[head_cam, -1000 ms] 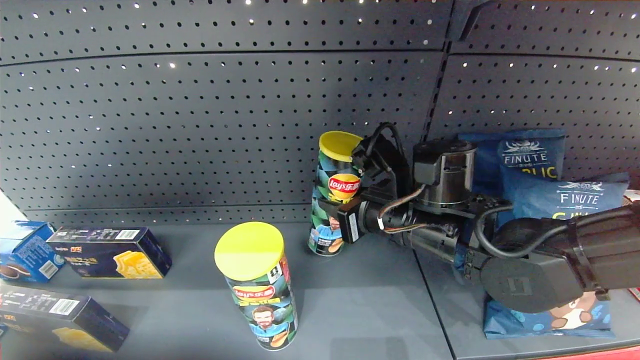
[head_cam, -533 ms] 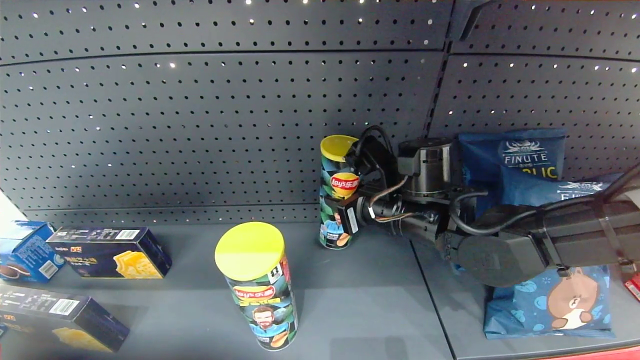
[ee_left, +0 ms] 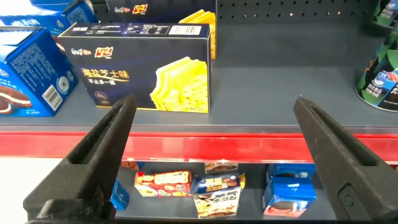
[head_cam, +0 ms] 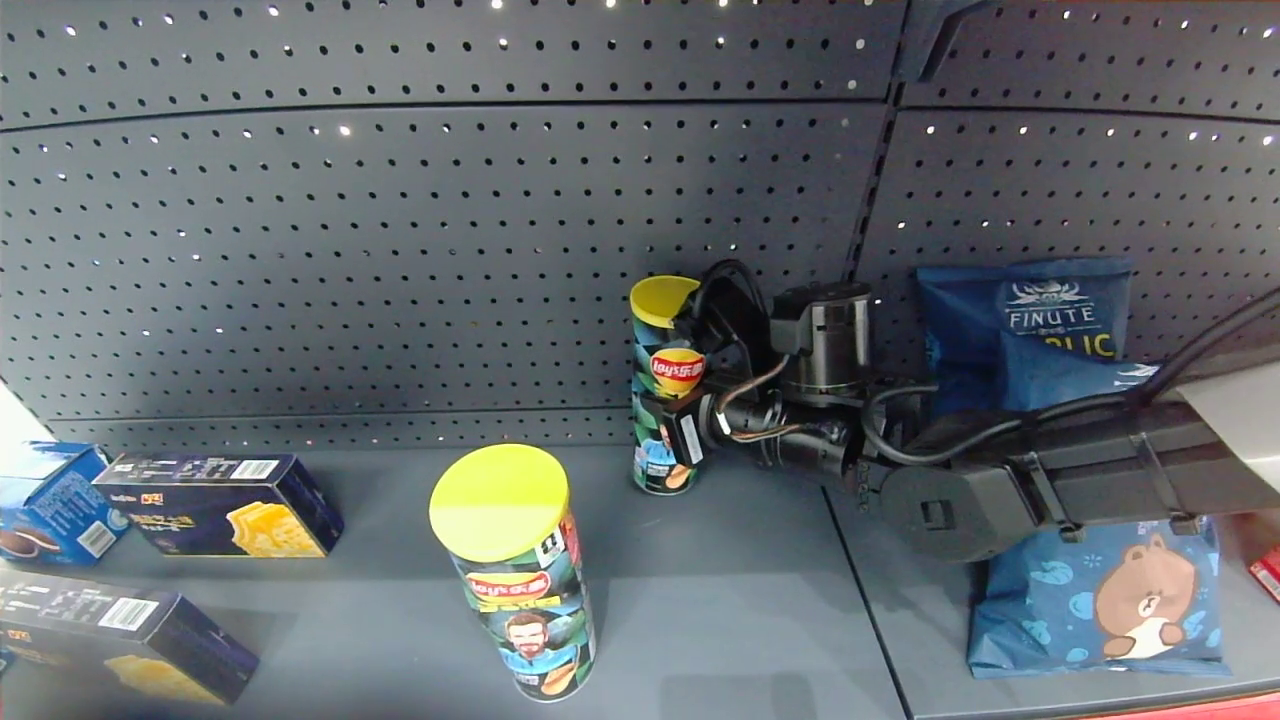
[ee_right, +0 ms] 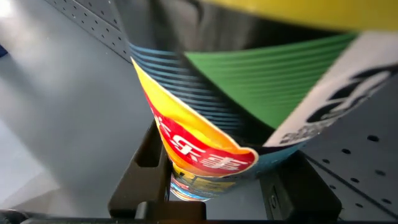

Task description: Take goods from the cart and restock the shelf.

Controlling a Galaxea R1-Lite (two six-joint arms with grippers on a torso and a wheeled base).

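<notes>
Two chip cans are on the grey shelf (head_cam: 720, 600): the rear can (head_cam: 660, 335), close to the pegboard back wall (head_cam: 400, 250), is clamped by the right gripper (head_cam: 683, 432), the front can (head_cam: 520, 575) stands free, and the left gripper (ee_left: 214, 102) hangs spread wide before a wafer box (ee_left: 140, 65).

- Two chip cans were counted: front can (head_cam: 520, 590), back can (head_cam: 655, 340).
- Two dark wafer boxes: rear wafer box (head_cam: 225, 505), near wafer box (head_cam: 120, 635).
- At least two blue cookie boxes (head_cam: 50, 500).
- Two blue snack bags: back bag (head_cam: 1025, 310), bear bag (head_cam: 1100, 600).
</notes>
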